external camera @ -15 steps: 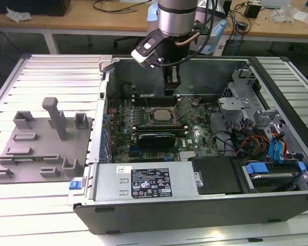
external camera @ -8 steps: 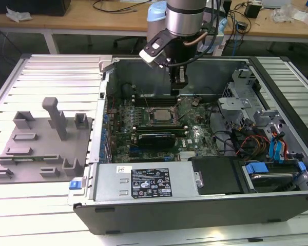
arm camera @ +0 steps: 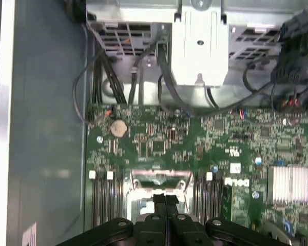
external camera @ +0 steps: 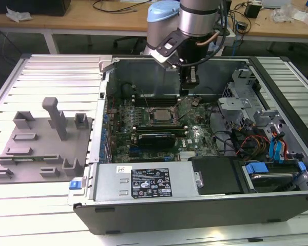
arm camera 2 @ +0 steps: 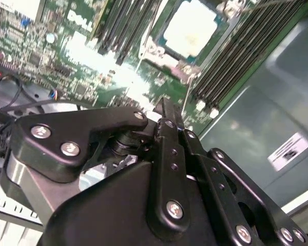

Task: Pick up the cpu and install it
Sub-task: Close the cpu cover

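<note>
Cpu point(arm camera 2: 192, 28) sits in socket point(arm camera 2: 155, 51) on green mobo point(external camera: 195, 136), inside open PC case point(external camera: 205, 200). Gripper point(external camera: 188, 91) hangs at cpu's 1 o'clock in exterior view, clear of it; fingers point(arm camera: 160, 202) pressed together, holding nothing.

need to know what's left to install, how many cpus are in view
1: the cpu sits near the middle of the motherboard. No other is hidden under the arm.
</note>
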You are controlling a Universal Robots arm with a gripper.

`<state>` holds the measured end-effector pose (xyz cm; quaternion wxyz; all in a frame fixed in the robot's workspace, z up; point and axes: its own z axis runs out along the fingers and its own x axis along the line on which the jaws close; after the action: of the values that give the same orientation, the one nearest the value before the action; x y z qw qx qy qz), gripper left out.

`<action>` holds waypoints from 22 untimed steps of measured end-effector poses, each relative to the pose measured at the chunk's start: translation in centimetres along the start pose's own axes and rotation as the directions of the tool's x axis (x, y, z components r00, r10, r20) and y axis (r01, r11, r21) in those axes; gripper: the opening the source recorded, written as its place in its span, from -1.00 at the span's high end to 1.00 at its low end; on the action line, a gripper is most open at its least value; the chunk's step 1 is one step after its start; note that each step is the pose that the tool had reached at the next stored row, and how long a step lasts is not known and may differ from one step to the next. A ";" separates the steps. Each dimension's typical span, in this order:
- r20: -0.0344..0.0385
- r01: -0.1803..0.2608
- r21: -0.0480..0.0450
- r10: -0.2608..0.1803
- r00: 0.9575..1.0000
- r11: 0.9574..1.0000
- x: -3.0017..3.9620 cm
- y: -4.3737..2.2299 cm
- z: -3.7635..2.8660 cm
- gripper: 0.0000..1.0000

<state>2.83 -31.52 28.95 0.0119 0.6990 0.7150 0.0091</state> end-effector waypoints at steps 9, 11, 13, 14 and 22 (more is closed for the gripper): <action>0.000 0.000 0.000 0.000 1.000 1.000 -0.06 2.91 0.10 0.79; 0.000 0.000 0.000 0.000 1.000 1.000 -0.07 2.92 0.09 0.79; 0.000 0.000 0.000 0.000 1.000 1.000 -0.07 2.99 0.23 0.79; 0.000 0.000 0.000 0.000 1.000 1.000 -0.07 3.12 0.37 0.79; 0.000 0.000 0.001 0.000 1.000 1.000 -0.09 3.72 2.38 0.79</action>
<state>6.62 -31.54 26.69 0.0117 0.6991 0.7148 0.0089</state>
